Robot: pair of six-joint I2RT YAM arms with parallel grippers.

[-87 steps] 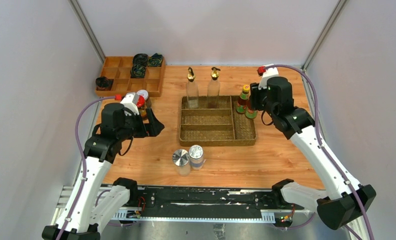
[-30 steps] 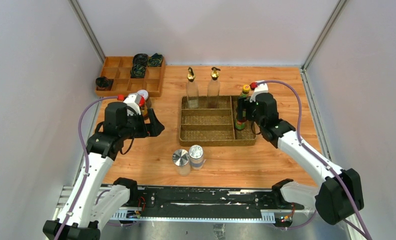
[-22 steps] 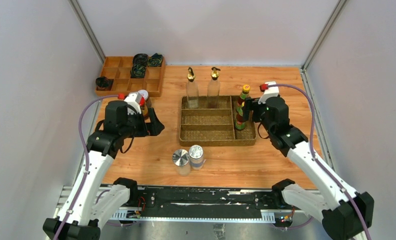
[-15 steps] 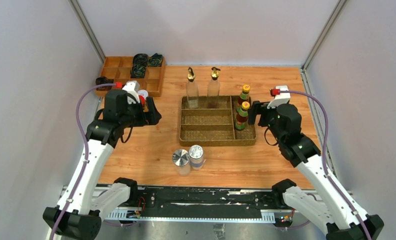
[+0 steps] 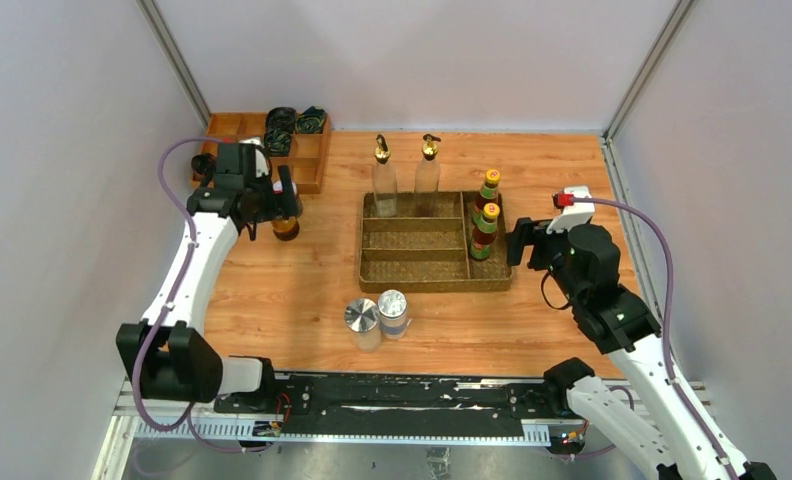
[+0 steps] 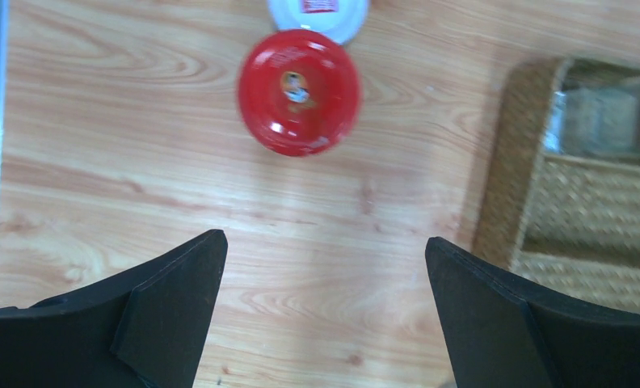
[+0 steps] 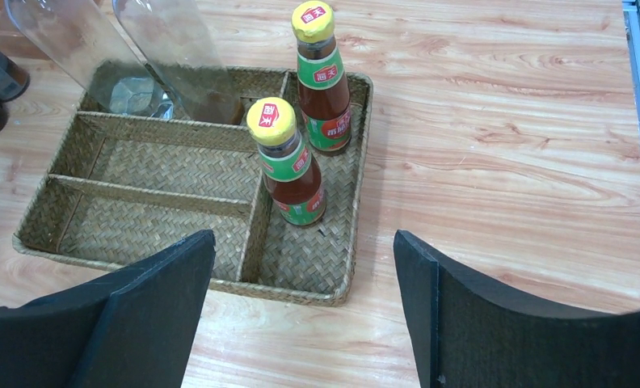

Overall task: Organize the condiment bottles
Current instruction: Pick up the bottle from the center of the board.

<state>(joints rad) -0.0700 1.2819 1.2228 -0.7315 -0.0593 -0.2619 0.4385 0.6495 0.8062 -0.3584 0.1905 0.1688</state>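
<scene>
Two shakers (image 5: 361,316) stand loose in front of the basket (image 5: 434,288). Both sauce bottles (image 7: 288,166) are in its right slot. My right gripper (image 7: 302,238) is spread, empty. The clear bottles (image 5: 383,180) seem to be in the back slot. The red jar (image 6: 299,91) and white jar (image 6: 318,10) are outside, with my left gripper (image 6: 323,246) spread above.

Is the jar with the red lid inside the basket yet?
No, the red-lidded jar stands on the bare wooden table, off to the side of the woven basket.

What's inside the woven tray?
Two yellow-capped sauce bottles in the right section, two clear bottles in the back one. The tray's other sections show bare weave. Under the bottles is hidden.
</scene>
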